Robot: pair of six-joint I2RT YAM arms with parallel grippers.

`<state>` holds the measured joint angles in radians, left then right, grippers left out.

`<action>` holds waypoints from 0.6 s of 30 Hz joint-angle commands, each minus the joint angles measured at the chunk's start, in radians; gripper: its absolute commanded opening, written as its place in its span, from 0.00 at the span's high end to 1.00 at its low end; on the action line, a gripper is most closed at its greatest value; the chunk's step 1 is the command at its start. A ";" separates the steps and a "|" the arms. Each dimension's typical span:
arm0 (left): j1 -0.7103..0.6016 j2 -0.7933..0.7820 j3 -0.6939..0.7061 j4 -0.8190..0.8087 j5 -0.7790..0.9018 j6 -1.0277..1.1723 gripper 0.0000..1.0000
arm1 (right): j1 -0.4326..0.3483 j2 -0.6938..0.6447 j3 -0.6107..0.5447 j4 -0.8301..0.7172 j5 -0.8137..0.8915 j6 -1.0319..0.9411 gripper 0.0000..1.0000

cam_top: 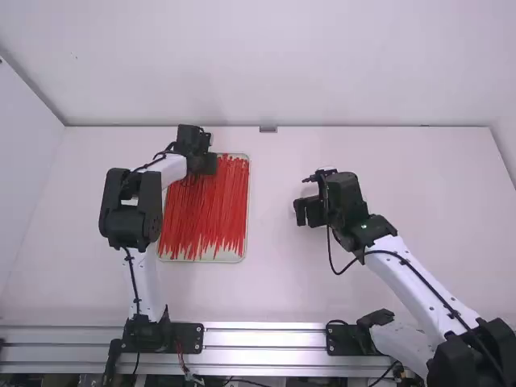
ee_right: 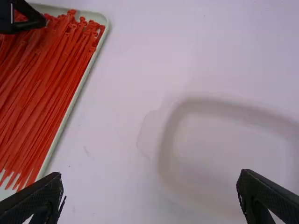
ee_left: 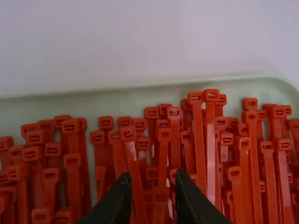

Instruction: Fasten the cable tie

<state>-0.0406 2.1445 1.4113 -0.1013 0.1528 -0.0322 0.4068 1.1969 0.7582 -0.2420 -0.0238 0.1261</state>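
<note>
Cable ties: I see a thick pile of red cable ties lying side by side. Their square heads are bunched at the far end and their thin tails point back toward the arms' bases.
Tray: the ties lie in a shallow pale green tray with rounded corners, on the left half of the table.
Left gripper: the left gripper is over the far end of the tray, its tips down among the heads of the ties. Its two black fingers are parted a little and several ties lie in the gap. I cannot tell whether any tie is actually pinched.
Left arm: it rises from its base, folds at the elbow beside the near left corner of the tray, and stretches along the tray's left side to the far end.
Right gripper: the right gripper hangs over bare table, right of the tray and apart from it. Its fingers are spread wide with nothing between them.
Table: the white table runs back to a white wall.
</note>
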 commanded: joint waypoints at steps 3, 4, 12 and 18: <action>-0.005 0.005 -0.016 0.011 0.015 0.041 0.77 | 0.005 0.008 0.039 0.001 -0.002 0.001 0.01; -0.010 0.005 -0.017 0.012 0.015 0.040 0.77 | 0.003 0.008 0.039 -0.001 -0.002 0.000 0.01; -0.012 0.011 -0.019 0.013 0.015 0.051 0.78 | 0.004 0.008 0.039 -0.001 -0.001 0.000 0.01; -0.012 0.018 -0.021 0.029 0.015 0.051 0.76 | 0.004 0.008 0.039 -0.002 -0.001 0.001 0.01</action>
<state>-0.0433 2.1448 1.4021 -0.0738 0.1570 0.0013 0.4068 1.1965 0.7582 -0.2432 -0.0254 0.1272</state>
